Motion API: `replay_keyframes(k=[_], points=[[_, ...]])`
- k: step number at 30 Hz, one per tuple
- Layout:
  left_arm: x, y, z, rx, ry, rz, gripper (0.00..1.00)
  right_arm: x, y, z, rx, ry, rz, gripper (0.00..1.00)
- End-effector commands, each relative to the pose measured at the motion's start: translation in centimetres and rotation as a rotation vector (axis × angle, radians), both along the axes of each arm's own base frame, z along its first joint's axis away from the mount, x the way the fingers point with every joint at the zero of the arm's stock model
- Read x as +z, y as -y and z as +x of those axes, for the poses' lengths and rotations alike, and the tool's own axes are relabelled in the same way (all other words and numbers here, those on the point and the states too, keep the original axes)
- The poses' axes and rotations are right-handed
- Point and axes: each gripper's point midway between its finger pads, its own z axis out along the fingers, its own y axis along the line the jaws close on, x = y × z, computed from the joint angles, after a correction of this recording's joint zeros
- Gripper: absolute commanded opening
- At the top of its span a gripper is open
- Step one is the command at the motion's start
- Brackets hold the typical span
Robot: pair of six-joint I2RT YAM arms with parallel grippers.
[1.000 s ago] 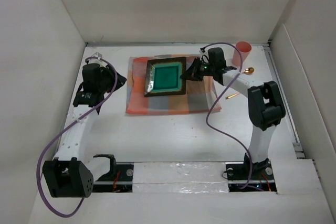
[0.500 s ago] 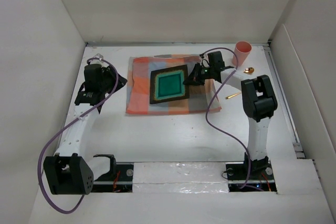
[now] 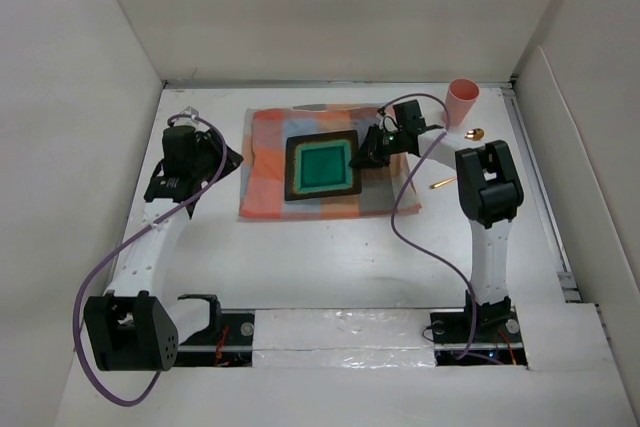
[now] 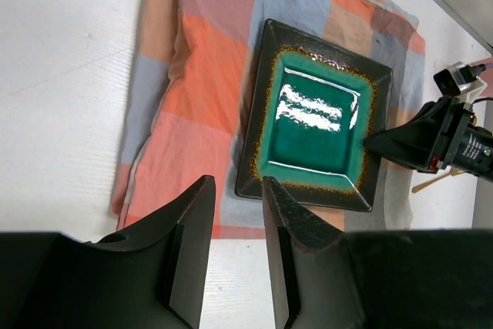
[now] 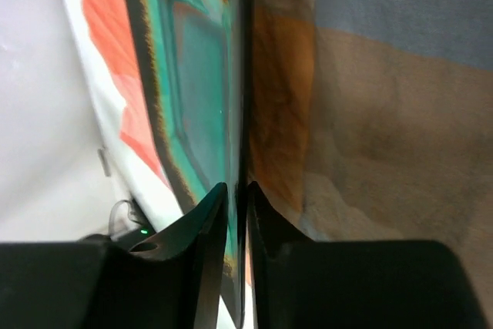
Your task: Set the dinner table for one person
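A square plate (image 3: 320, 167), dark-rimmed with a teal centre, lies flat on the orange-and-grey checked cloth (image 3: 265, 187) on the white dinner table (image 3: 330, 257). My right gripper (image 3: 362, 154) is at the plate's right edge. In the right wrist view its jaws (image 5: 236, 186) straddle the plate (image 5: 192, 75) rim, open a little, with a slim gap on one side. My left gripper (image 3: 232, 157) hovers just left of the cloth. It is open and empty (image 4: 236, 190), with the plate (image 4: 316, 113) and cloth (image 4: 200, 75) ahead of it.
A pink cup (image 3: 463, 100) stands at the far right corner, with a gold spoon (image 3: 475, 134) beside it and a thin gold utensil (image 3: 445, 183) nearer. Upright white panels (image 3: 100, 97) border the table. Purple cables loop from both arms.
The plate came down from a raised, tilted hold and shifted toward the near side, now flat on the cloth. The right jaws loosened around its rim. The left arm barely moved.
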Motion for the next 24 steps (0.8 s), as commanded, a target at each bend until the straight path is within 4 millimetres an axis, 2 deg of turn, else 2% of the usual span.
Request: replay_keyframes(k=[1,3,10,16,17,19,20,21,22,23,24], points=[[0.7,0.0,0.5,0.001,0.043,-0.003,0.29,2.0,0.1,0.6,0.035,0.063,-0.029,0.25],[0.7,0.1,0.6,0.002,0.041,-0.007,0.29,1.5,0.8,0.6,0.026,0.052,-0.083,0.31],[0.5,0.4,0.8,-0.008,0.042,-0.02,0.29,0.8,1.5,-0.1,0.018,0.048,-0.159,0.38],[-0.1,0.6,0.8,-0.02,0.029,-0.03,0.29,2.6,2.6,1.1,-0.01,0.092,-0.184,0.41],[0.0,0.6,0.8,-0.021,0.031,-0.031,0.29,3.2,2.8,1.1,-0.006,0.105,-0.194,0.41],[0.1,0.7,0.6,-0.024,0.027,-0.035,0.29,5.3,4.5,1.7,-0.042,0.149,-0.2,0.41],[0.4,0.7,0.6,-0.025,0.033,-0.036,0.29,6.2,5.2,1.7,-0.052,0.168,-0.2,0.4],[0.6,0.9,0.6,-0.031,0.036,-0.041,0.29,8.1,6.5,2.3,-0.085,0.204,-0.189,0.38],[0.6,1.0,0.4,-0.036,0.026,-0.047,0.29,9.3,7.4,2.7,-0.104,0.225,-0.18,0.32],[0.9,1.3,0.5,-0.046,0.022,-0.063,0.28,10.4,8.4,3.2,-0.126,0.242,-0.176,0.15],[1.1,2.0,0.3,-0.08,0.012,-0.089,0.25,12.5,9.4,4.3,-0.158,0.29,-0.169,0.05]])
